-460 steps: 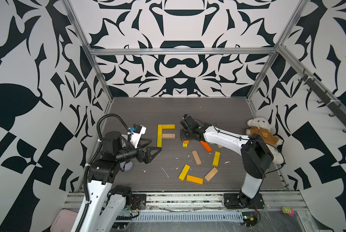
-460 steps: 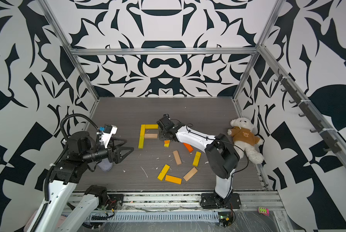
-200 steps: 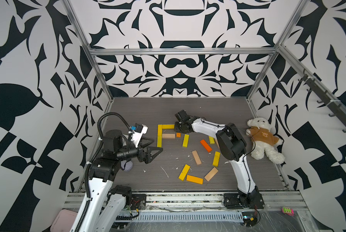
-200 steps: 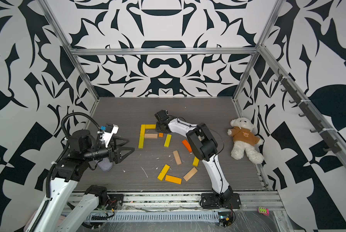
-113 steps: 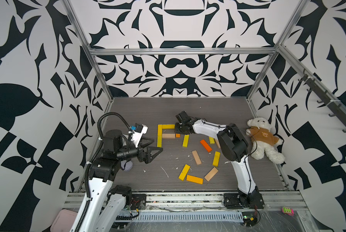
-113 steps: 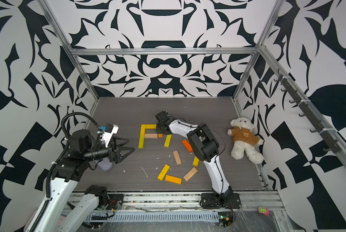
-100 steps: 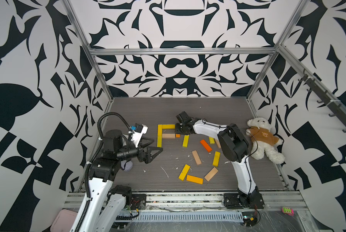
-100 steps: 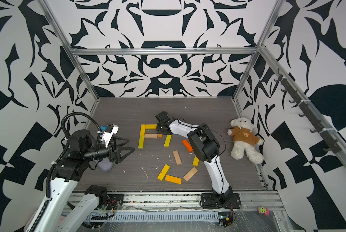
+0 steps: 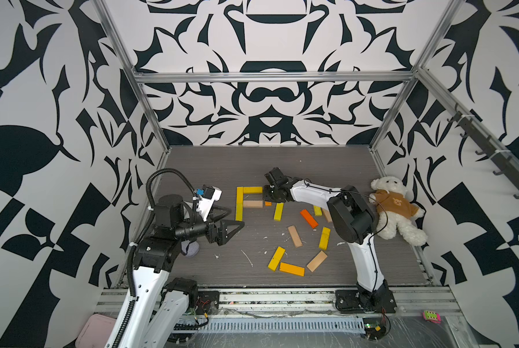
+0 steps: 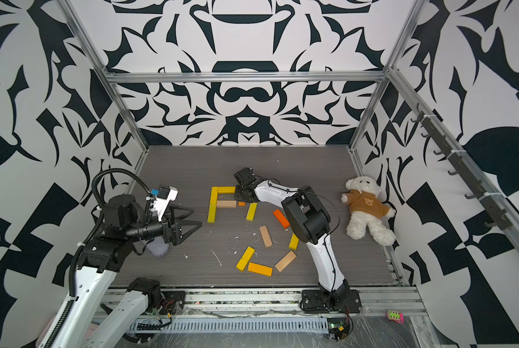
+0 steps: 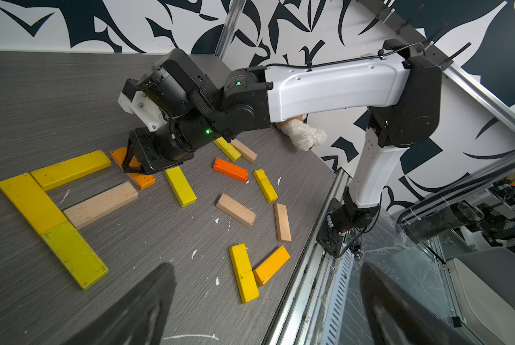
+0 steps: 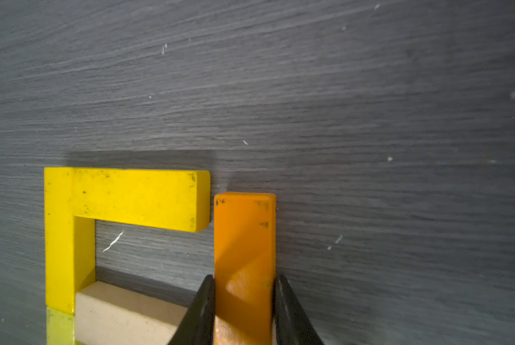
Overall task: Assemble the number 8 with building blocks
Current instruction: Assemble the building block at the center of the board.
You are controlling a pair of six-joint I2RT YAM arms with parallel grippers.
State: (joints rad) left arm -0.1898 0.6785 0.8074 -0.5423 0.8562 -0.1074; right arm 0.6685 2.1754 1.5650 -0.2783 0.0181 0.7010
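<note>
Orange block (image 12: 244,239), pinched in the right hand (image 12: 244,277), runs crosswise just beside the yellow block (image 12: 136,198) end; left hand (image 10: 196,217) spread, farther off.

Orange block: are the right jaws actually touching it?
Touching. The right wrist view shows the right jaws pressed against opposite sides of the orange block, with no gap on either side.
</note>
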